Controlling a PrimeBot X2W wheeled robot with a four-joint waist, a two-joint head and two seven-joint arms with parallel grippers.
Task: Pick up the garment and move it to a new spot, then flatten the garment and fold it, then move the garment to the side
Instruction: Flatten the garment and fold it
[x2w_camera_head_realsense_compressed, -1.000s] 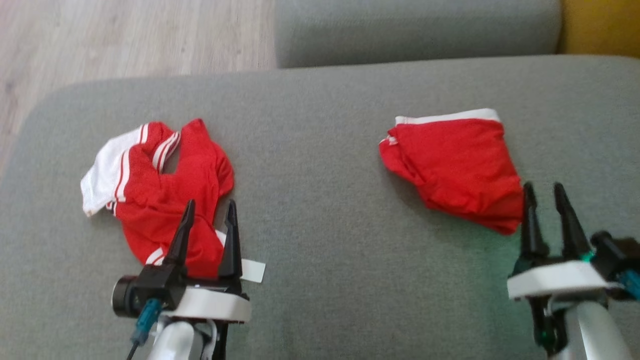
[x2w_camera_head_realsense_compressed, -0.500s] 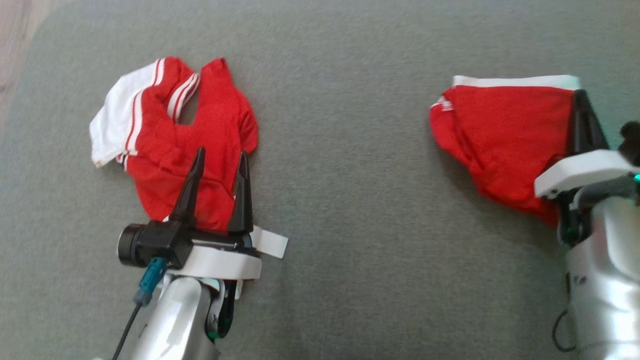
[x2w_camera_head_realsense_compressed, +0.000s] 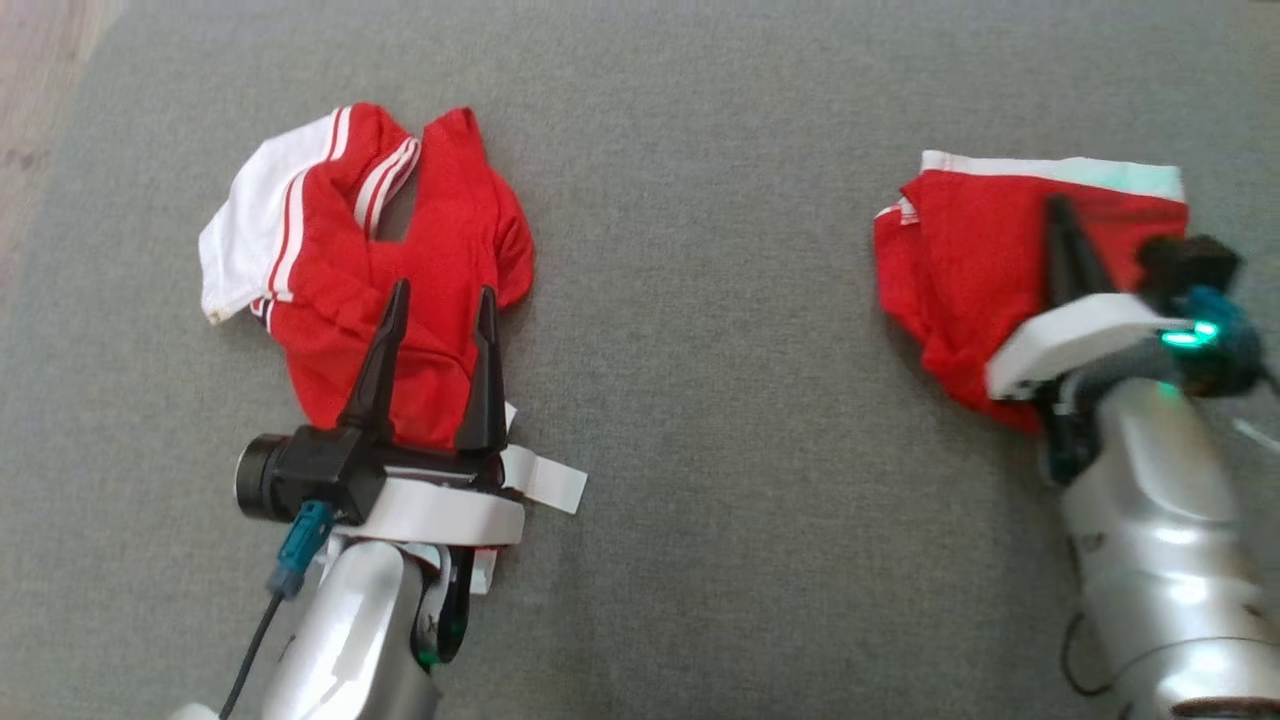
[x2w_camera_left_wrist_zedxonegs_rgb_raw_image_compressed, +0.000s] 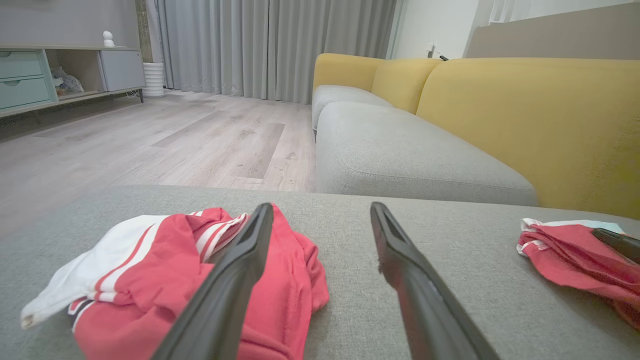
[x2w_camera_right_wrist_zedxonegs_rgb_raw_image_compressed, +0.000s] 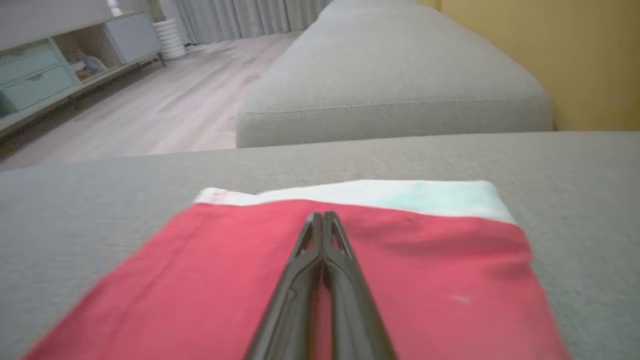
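Right gripper (x2w_camera_head_realsense_compressed: 1058, 210) shifted onto folded garment (x2w_camera_head_realsense_compressed: 950, 270); wrist: closed.

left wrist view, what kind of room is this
Probably a home living room: a yellow and grey sofa, long grey curtains, a wooden floor and a low cabinet with drawers.

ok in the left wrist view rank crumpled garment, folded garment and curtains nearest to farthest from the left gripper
1. crumpled garment, under the left gripper, low left
2. folded garment, far right, same cushion
3. curtains, top, beyond the floor
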